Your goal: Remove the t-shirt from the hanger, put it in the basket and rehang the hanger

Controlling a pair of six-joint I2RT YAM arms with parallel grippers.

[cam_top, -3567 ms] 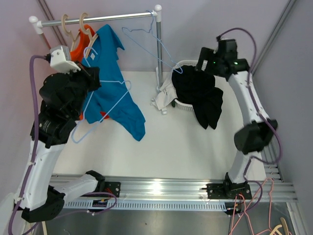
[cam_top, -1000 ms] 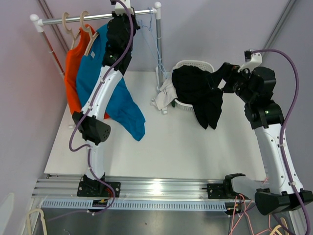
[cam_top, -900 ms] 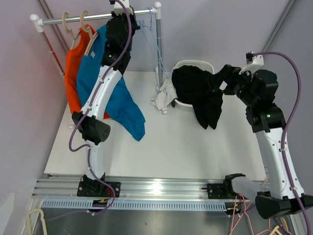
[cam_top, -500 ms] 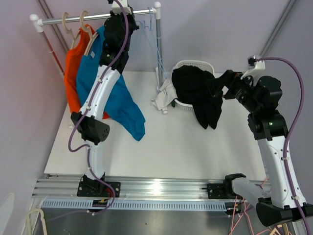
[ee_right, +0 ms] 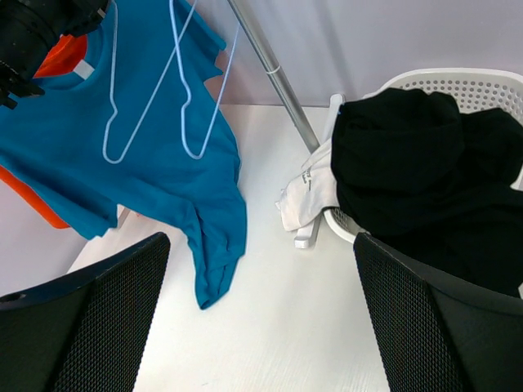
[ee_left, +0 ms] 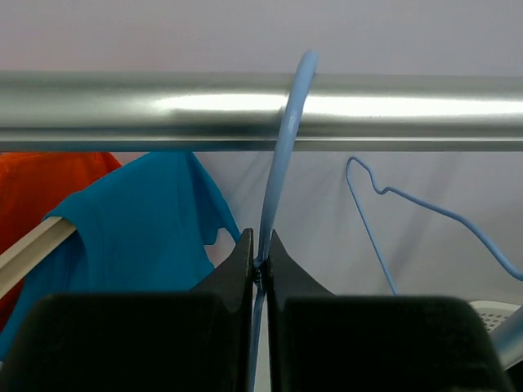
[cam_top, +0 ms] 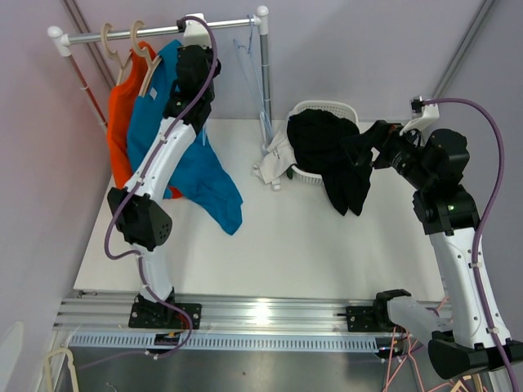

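A blue t-shirt (cam_top: 176, 143) hangs on a wooden hanger (cam_top: 153, 69) on the metal rail (cam_top: 155, 31); its hem trails onto the table. It also shows in the left wrist view (ee_left: 147, 237) and the right wrist view (ee_right: 163, 163). My left gripper (cam_top: 196, 55) is raised to the rail, just right of the shirt. It is shut on the neck of a bare blue wire hanger (ee_left: 282, 139) whose hook lies over the rail (ee_left: 409, 110). My right gripper (ee_right: 260, 245) is open and empty, above the table beside the basket (cam_top: 366, 147).
An orange t-shirt (cam_top: 121, 122) hangs behind the blue one. A second bare wire hanger (ee_left: 384, 212) hangs farther right on the rail. A white basket (ee_right: 458, 82) holds a black garment (ee_right: 425, 171), and a white cloth (ee_right: 310, 196) lies at its foot by the rail post (ee_right: 274, 73).
My left gripper has carried the wire hanger from in front of the blue shirt across onto the rail and has sunk slightly. My right gripper has drawn back from the black garment.
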